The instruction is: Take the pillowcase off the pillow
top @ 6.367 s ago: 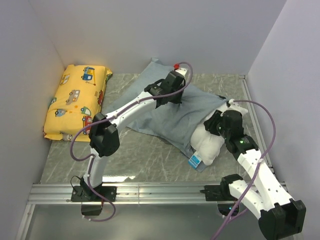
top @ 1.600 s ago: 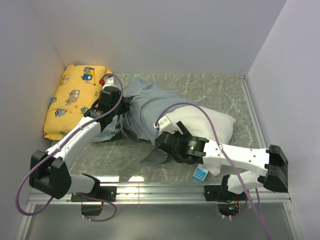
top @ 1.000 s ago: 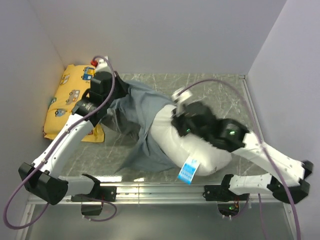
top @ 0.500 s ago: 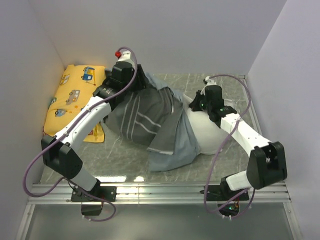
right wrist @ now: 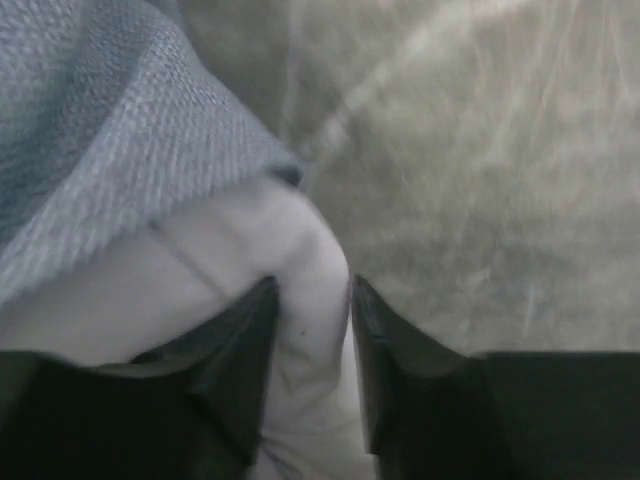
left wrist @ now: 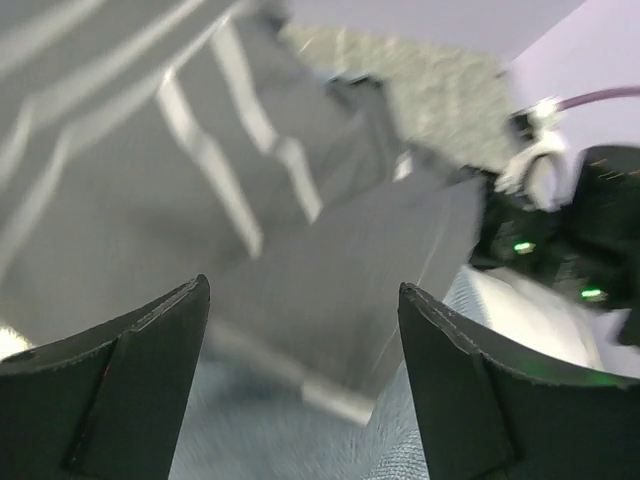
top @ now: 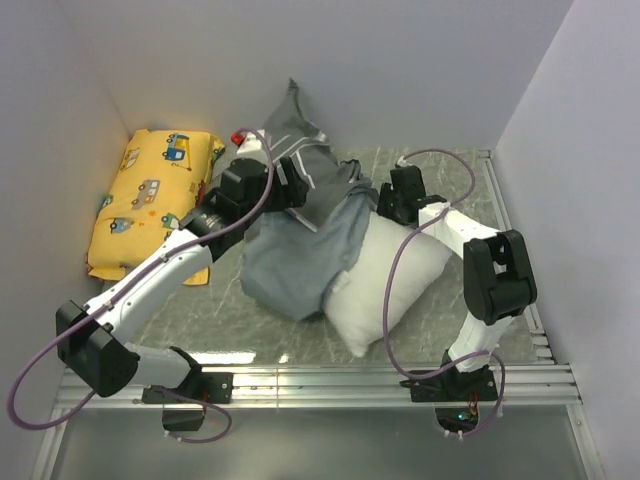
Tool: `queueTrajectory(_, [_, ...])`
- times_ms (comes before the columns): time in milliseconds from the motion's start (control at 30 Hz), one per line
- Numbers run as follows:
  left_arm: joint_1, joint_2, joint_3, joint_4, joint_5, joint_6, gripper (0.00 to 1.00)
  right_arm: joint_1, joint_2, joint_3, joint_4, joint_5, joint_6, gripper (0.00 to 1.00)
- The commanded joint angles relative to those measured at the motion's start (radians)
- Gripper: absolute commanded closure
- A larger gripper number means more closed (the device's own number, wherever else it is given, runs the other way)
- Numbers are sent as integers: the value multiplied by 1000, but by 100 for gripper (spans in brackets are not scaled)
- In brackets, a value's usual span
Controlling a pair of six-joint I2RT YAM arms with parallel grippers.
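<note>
The grey pillowcase (top: 298,250) lies heaped mid-table, one striped end thrown up against the back wall. It still overlaps the upper left of the white pillow (top: 392,272), which lies bare at the front right. My left gripper (top: 292,186) sits over the heap. In the left wrist view that gripper (left wrist: 303,290) is open wide, with striped pillowcase (left wrist: 250,190) beyond it and nothing between its fingers. My right gripper (top: 384,207) is at the pillow's far corner. In the right wrist view its jaws (right wrist: 312,285) stand partly open around a pillow (right wrist: 250,265) corner, with the pillowcase (right wrist: 100,150) edge just above.
A yellow vehicle-print cushion (top: 155,200) leans at the left wall. Walls close in the back and both sides. A metal rail (top: 320,380) runs along the front edge. Bare marble table (top: 440,170) shows behind the right gripper, and the right arm (left wrist: 570,220) appears in the left wrist view.
The left gripper went from shut to open, and the right opened a little wider. The pillowcase was pulled back and up toward the wall, baring more pillow. The pillow settled front right, and the right gripper moved to its far corner.
</note>
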Motion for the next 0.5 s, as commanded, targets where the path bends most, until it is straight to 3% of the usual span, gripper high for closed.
queueTrajectory(0, [-4,10,-93,53,-42,-45,18,17,-4,40,-107,16,-8,50])
queueTrajectory(33, [-4,18,-101,73,-43,-42,18,16,-19,47,-114,34,-14,42])
queueTrajectory(167, [-9,97,-89,70,-53,-34,17,20,-85,86,-167,77,-29,30])
queueTrajectory(333, [-23,120,-115,97,-80,-32,21,60,-249,98,-221,142,-28,22])
queueTrajectory(467, [-23,159,-106,93,-94,-42,47,178,-386,89,-273,211,-28,18])
